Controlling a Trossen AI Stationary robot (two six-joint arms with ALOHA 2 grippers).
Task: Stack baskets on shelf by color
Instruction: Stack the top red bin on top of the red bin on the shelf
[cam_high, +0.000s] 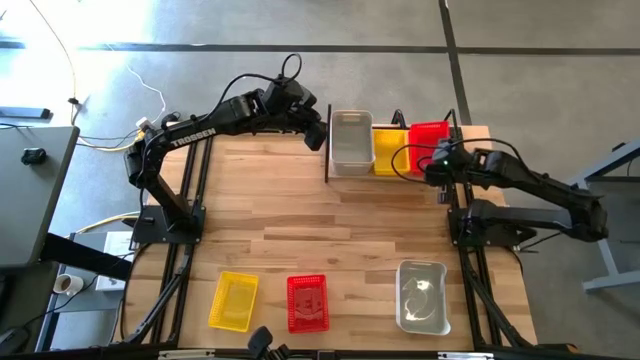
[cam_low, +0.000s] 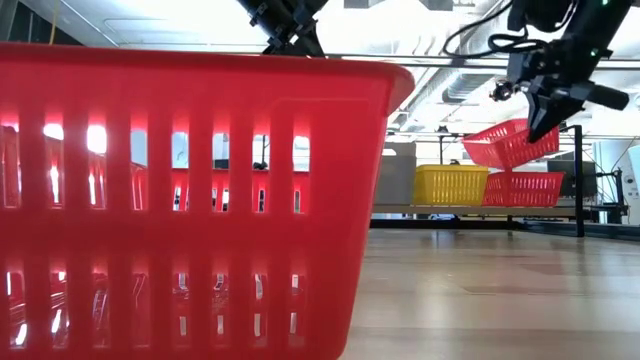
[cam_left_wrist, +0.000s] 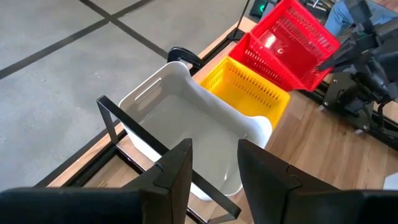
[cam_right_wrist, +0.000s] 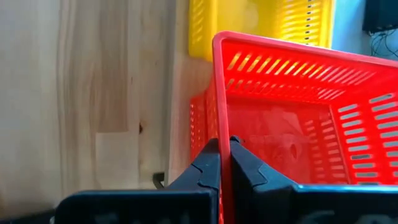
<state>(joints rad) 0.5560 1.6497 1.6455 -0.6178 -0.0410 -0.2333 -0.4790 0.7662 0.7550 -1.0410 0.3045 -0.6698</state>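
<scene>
Wooden table (cam_high: 340, 240) carried the black rod shelf (cam_high: 328, 145) at its far edge. My right gripper (cam_right_wrist: 224, 163) clamped the tilted red perforated plastic basket's (cam_low: 508, 142) rim, nesting it above another red basket (cam_low: 525, 188); left gripper (cam_left_wrist: 213, 167) hovered apart over the whitish-clear basket (cam_left_wrist: 186, 124).

From above, the wooden surface (cam_high: 340, 230) carries a black shelf (cam_high: 328, 150) at its far edge, holding a clear basket (cam_high: 351, 142), a yellow basket (cam_high: 388, 150) and a red basket (cam_high: 429, 140) side by side. The left hand (cam_high: 314, 133) hovers just beside the clear one. The right hand (cam_high: 437, 160) sits at the red one. Along the near edge lie a second yellow basket (cam_high: 234, 301), a second red basket (cam_high: 308, 302) and a second clear basket (cam_high: 422, 296), well apart.
</scene>
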